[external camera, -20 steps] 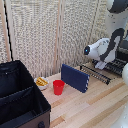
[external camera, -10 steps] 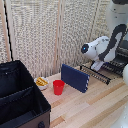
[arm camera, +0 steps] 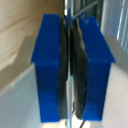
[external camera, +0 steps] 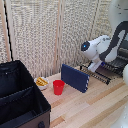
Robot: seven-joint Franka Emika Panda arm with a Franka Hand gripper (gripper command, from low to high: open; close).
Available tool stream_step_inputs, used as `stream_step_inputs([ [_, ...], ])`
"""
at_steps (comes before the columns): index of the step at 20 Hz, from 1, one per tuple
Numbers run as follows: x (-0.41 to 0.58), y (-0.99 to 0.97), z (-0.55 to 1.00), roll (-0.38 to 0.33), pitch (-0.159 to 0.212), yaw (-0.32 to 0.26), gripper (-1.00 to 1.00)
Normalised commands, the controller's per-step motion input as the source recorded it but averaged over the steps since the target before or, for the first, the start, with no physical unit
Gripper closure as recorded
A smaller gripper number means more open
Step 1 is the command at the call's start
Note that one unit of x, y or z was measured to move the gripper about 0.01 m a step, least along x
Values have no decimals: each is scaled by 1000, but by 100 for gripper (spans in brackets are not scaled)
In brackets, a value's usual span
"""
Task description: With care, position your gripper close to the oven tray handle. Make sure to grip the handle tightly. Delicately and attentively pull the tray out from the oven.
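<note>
Exterior view. Gripper [external camera: 93,66] down at oven tray [external camera: 102,74], toward far right part of wooden worktop [external camera: 95,107]; fingertips at tray's outer short edge, where handle [external camera: 91,73] runs. Tray drawn out flat from oven [external camera: 121,55] at right edge, only partly in frame. Dark blue upright slab [external camera: 74,78] just beside tray's outer end, mid-worktop. Red cup [external camera: 58,87] near slab, small bowl [external camera: 42,82] with yellow contents beyond it toward back edge. Large black fabric bin [external camera: 21,102] filling near left corner. Slatted screen [external camera: 45,35] behind.

Wrist view. Two blue fingers [arm camera: 50,70] pressed close together, dark pads nearly meeting, thin metal bar [arm camera: 67,15] of handle pinched in the slit between them. Wood surface blurred alongside.
</note>
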Motion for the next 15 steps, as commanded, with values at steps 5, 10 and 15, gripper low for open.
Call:
stream_step_inputs([
  [5,194,0,295,-3,33,0,-100],
  [10,171,0,475,18,47,5,-100],
  [15,159,24,563,43,64,-25,-100],
])
